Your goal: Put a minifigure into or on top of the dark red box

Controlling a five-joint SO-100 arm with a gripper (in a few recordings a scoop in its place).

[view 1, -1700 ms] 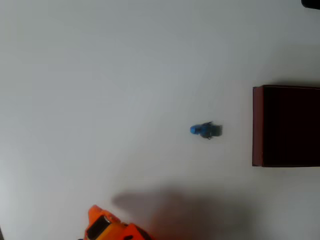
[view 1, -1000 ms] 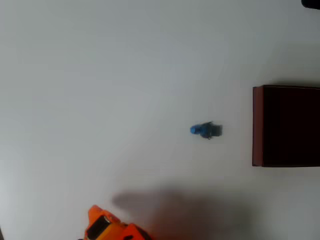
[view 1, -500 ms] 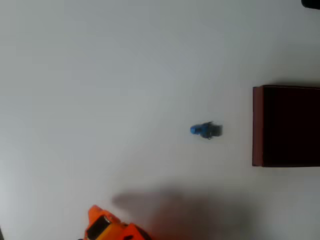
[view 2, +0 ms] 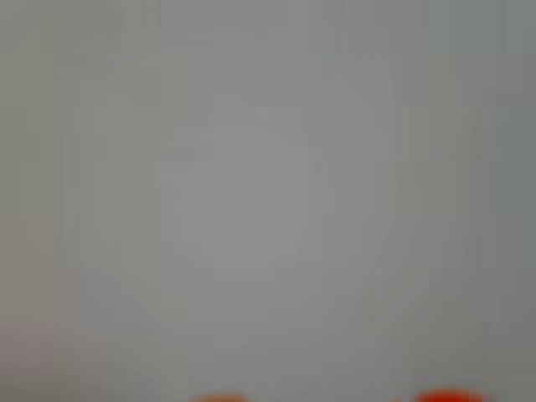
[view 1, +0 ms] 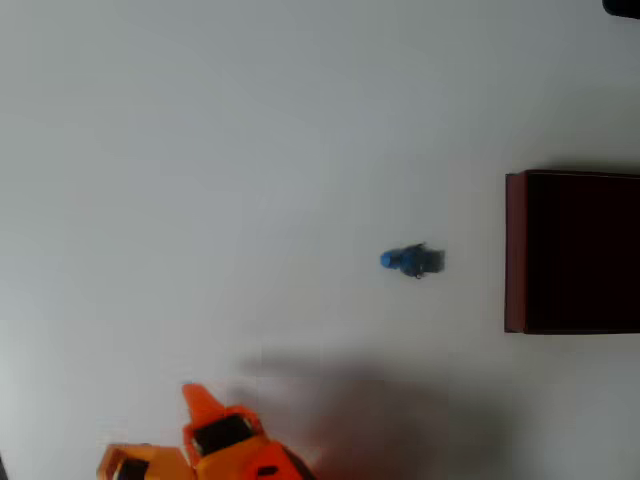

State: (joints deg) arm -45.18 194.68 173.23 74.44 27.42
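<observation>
The blue minifigure [view 1: 411,260] lies on its side on the white table, its bright blue head pointing left in the overhead view. The dark red box [view 1: 515,250] stands to its right, cut off by the right edge, its interior almost black. My orange gripper [view 1: 198,405] is at the bottom left, well below and left of the figure. One pointed finger [view 1: 200,402] aims up the picture and a second orange part sits apart to its left, so it looks open. The blurred wrist view has two separate orange finger tips [view 2: 448,394] at its bottom edge, with nothing between them.
The arm's shadow [view 1: 370,420] spreads over the table below the figure. A small dark object [view 1: 624,6] pokes in at the top right corner. The white table [view 1: 200,150] lies bare to the left of and above the figure.
The gripper has moved slightly up the picture. A second orange part has appeared to the left of the pointed finger, as if the jaws spread. The figure and box are unmoved.
</observation>
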